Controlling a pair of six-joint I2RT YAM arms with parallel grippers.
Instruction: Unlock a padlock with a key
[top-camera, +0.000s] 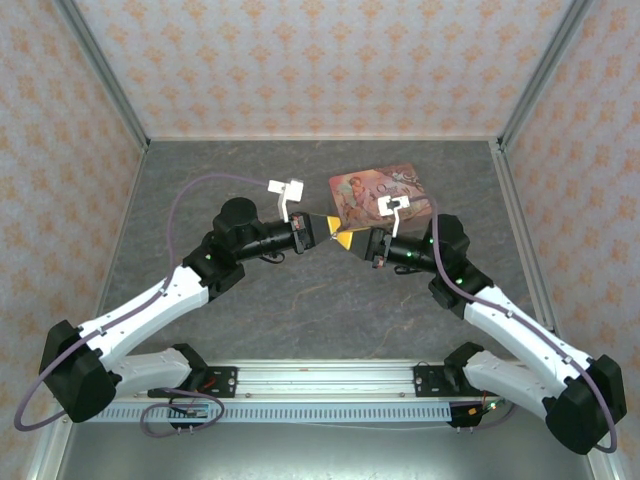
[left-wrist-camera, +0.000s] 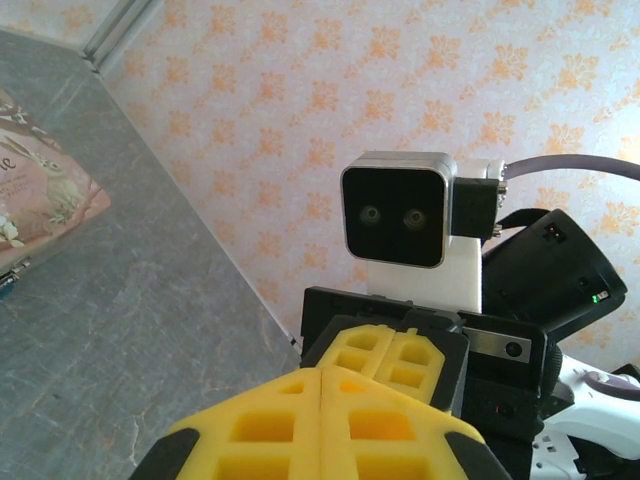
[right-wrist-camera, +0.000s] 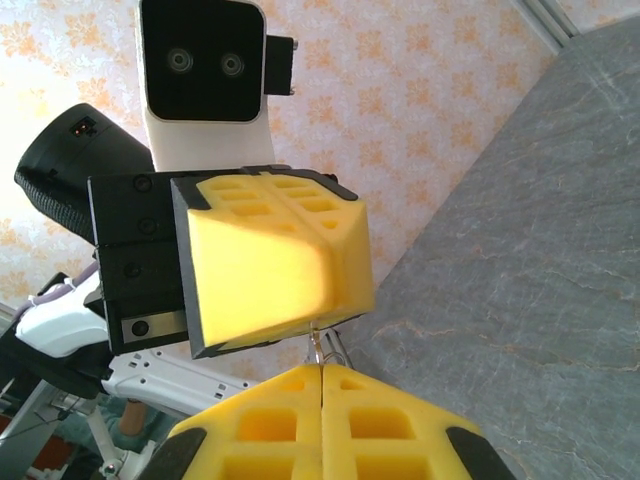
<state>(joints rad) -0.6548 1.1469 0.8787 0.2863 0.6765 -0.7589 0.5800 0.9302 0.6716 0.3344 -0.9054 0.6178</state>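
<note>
Yellow-padded left gripper (top-camera: 330, 229) hangs clenched above the table (top-camera: 250, 300); whether it grips anything I cannot tell. It meets a thin metal loop (right-wrist-camera: 322, 346), key ring or padlock shackle, unclear which. The right gripper (top-camera: 352, 240) pinches that loop beside the tin (top-camera: 385, 190). Likely step: passing the loop between grippers to re-grip it. Next the right gripper opens, then closes again before the left lets go.

The jaws are lined with matt yellow foam pads (right-wrist-camera: 270, 275); the tabletop (top-camera: 300, 310) is finished in dull, stone-like grey.
</note>
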